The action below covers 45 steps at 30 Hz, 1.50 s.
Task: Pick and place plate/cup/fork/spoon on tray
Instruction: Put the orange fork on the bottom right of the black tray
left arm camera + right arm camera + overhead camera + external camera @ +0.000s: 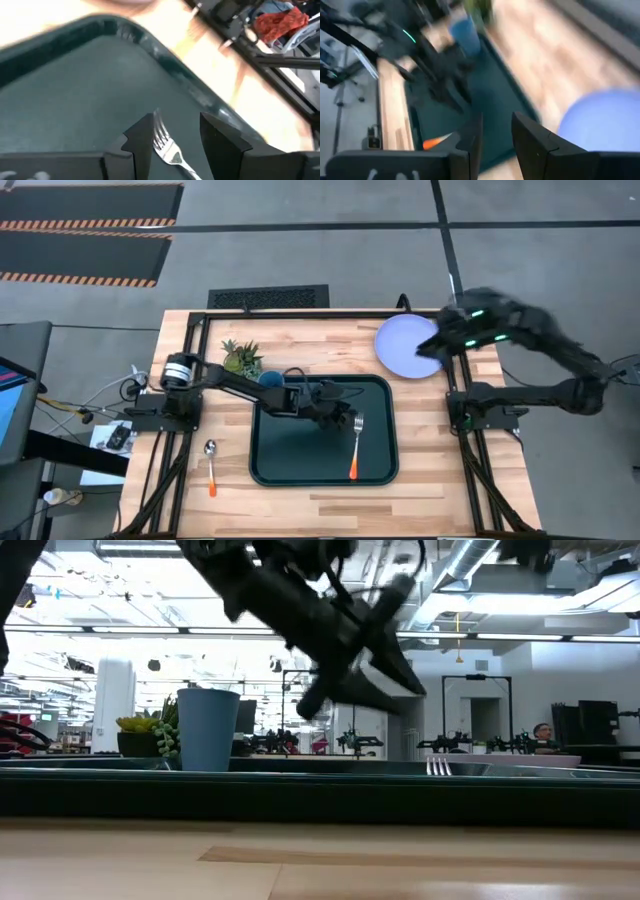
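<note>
The dark green tray (300, 460) lies mid-table. The fork (355, 448) lies flat on it near its right rim, with the tines (161, 136) toward the far edge. My left gripper (175, 135) hangs open above the tines, clear of them, as the low view (395, 680) shows. The blue cup (271, 379) stands upright at the tray's far left corner. The lavender plate (405, 345) lies flat at the far right. My right gripper (441, 346) is open over the plate's right edge; in its wrist view (496, 134) the plate (605, 125) lies beside the fingers. The spoon (211, 465) lies on the table left of the tray.
A small green potted plant (242, 358) stands at the far side, just beyond the cup. The black frame rails (470, 470) run along the table's sides. Bare wood shows near the front edge (330, 510).
</note>
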Each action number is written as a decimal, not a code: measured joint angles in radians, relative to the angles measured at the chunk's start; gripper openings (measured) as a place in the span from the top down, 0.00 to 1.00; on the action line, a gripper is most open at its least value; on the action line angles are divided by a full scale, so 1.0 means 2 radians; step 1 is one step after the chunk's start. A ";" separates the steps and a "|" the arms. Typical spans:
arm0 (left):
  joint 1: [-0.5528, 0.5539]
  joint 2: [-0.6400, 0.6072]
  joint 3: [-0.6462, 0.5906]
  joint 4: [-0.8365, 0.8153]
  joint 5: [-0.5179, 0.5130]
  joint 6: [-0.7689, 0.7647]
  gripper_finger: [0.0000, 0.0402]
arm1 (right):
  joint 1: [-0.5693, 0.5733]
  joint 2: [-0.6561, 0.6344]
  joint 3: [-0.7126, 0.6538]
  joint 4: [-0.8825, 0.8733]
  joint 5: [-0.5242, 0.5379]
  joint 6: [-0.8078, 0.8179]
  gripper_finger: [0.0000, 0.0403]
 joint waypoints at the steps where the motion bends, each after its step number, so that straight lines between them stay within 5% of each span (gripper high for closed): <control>1: 0.000 -0.012 0.000 -0.018 -0.002 0.003 0.65 | 0.009 0.001 -0.030 0.022 0.006 0.017 0.69; 7: -0.004 -0.075 0.000 -0.114 -0.022 0.023 0.73 | 0.083 0.013 -0.191 0.155 0.011 0.084 0.79; 12: -0.012 -0.115 0.000 -0.146 -0.035 0.035 0.84 | 0.139 0.066 -0.256 0.234 0.044 0.107 0.93; 21: -0.013 -0.177 0.000 -0.173 -0.071 0.063 0.99 | 0.213 0.192 -0.263 0.300 0.077 0.103 0.97; 31: -0.014 -0.204 0.000 -0.209 -0.083 0.067 0.99 | 0.239 0.300 -0.263 0.355 0.075 0.107 0.98; 45: -0.022 -0.205 0.000 -0.214 -0.086 0.063 0.98 | 0.239 0.354 -0.263 0.401 0.073 0.104 0.97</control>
